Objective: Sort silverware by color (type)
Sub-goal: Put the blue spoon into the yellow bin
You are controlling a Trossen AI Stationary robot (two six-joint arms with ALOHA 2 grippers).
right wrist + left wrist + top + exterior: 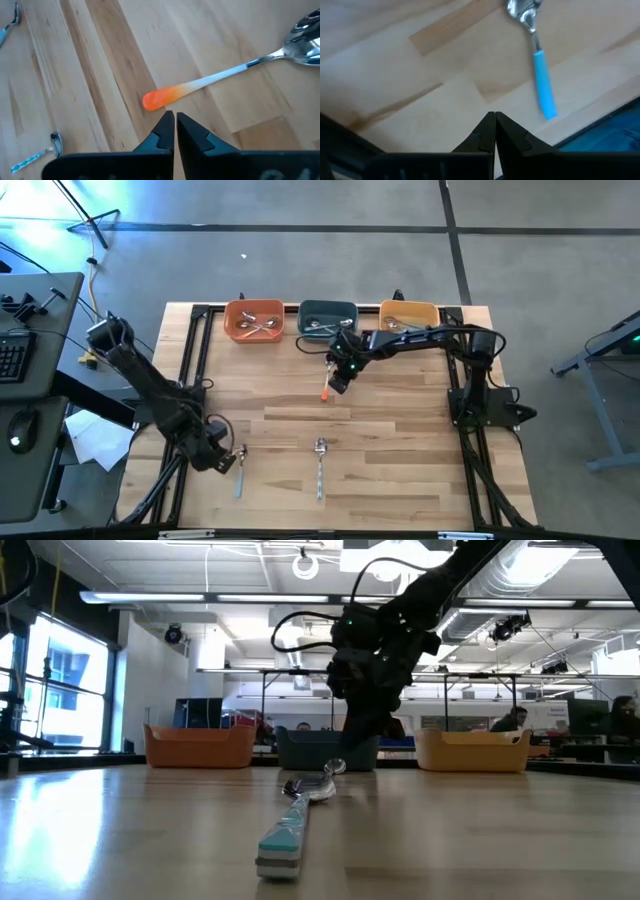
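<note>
My right gripper (338,378) (175,117) is shut and hangs just beside the orange end of a spoon (200,85) (326,388) that lies flat on the table in front of the teal bowl (345,310). My left gripper (222,455) (495,117) is shut near the table's near-left corner, next to a blue-handled spoon (540,75) (240,470) lying flat. Another blue-handled piece (320,465) (295,820) lies at the near middle. More silverware sits in the orange bowl (240,330), the teal bowl and the yellow bowl (425,312).
The three bowls stand in a row along the table's far edge. Black frame rails (195,370) run down the table's left and right sides. Bare wood lies between the bowls and the near spoons. Off the table's left stands a desk with a keyboard and mouse (20,425).
</note>
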